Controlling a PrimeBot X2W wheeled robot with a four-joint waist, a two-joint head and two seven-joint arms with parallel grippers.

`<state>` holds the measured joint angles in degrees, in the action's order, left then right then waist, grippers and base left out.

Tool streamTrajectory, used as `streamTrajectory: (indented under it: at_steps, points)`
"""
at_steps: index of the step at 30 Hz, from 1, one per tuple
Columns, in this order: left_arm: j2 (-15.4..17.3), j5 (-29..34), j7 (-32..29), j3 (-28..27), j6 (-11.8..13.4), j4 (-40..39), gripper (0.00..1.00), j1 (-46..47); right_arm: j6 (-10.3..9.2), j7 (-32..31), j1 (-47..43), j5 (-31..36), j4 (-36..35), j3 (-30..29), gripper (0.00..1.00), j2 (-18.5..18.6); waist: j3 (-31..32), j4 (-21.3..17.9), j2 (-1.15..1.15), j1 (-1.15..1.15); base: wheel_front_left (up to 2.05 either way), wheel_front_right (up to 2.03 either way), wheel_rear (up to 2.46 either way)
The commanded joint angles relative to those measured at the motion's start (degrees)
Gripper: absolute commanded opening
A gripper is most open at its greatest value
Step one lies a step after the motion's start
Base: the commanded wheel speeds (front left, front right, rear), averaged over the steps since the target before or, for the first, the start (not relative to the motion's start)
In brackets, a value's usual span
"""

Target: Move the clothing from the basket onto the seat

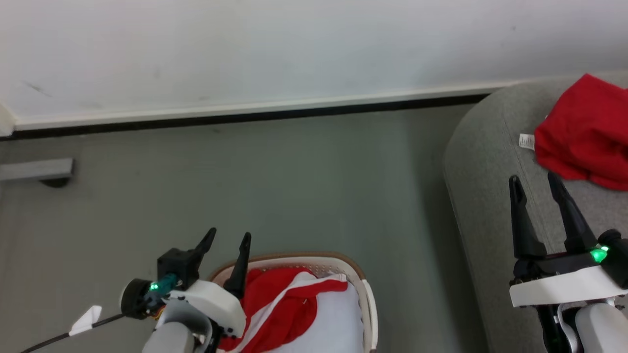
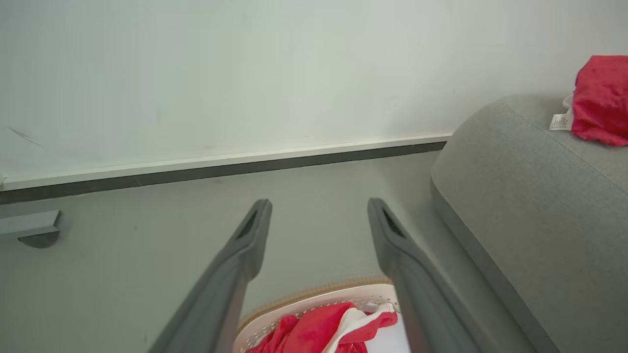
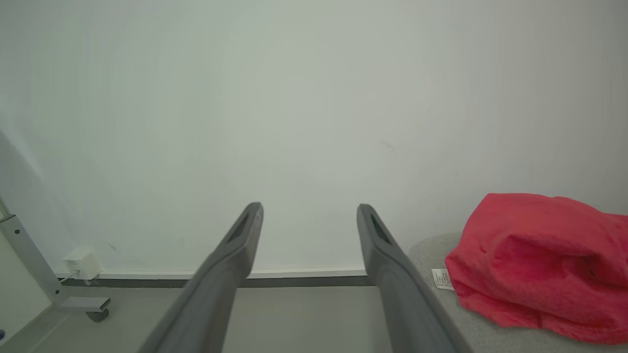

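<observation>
Grey floor [image 1: 294,186], white wall [image 1: 294,49]: red garment [image 1: 584,132] already on seat [image 1: 485,157], red-and-white garment [image 1: 289,304] in basket [image 1: 304,255], left gripper [image 1: 229,234] poised at its rim, fingers spread and empty, presumably to fetch it; right gripper [image 1: 534,179] likewise spread empty above seat.

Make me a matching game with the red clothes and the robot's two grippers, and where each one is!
Things:
1. plain red garment
2. red-and-white garment
3. left gripper
4. right gripper

Places:
A. open, by the basket
B. lying on the seat
C. open, by the seat
D. inside the basket

Pairs: 1-B, 2-D, 3-A, 4-C
</observation>
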<state>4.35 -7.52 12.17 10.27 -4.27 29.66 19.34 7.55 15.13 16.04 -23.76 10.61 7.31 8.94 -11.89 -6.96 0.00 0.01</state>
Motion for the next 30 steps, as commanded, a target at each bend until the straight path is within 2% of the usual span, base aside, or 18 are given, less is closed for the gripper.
streamTrajectory:
  at_steps: [1,9,17,30]
  points:
    - [0.57,0.49,-0.01,0.22,-0.29,0.86,1.0,1.34,-0.12,0.0,1.21,-0.19,-0.64,-0.01,1.0,-0.23,-5.19,-3.78,0.0,-0.01,0.0,0.0,0.0]
    - [2.7,2.33,-2.77,3.68,-1.93,13.17,1.0,10.16,-0.12,0.0,6.01,-0.39,-3.77,0.8,1.0,-1.95,-14.4,-8.77,0.0,-0.01,0.0,0.0,0.0]
    - [5.67,2.77,-4.4,4.67,-2.24,24.93,1.0,15.87,-0.13,0.0,9.51,-1.65,-6.1,1.5,1.0,-4.61,-21.47,-14.14,0.0,-0.01,0.0,0.0,0.0]
    - [9.35,6.36,-7.96,9.53,-2.63,38.17,1.0,24.13,-0.13,0.0,11.67,-3.17,-6.77,1.34,1.0,-6.04,-29.64,-18.34,0.0,-0.01,0.0,0.0,0.0]
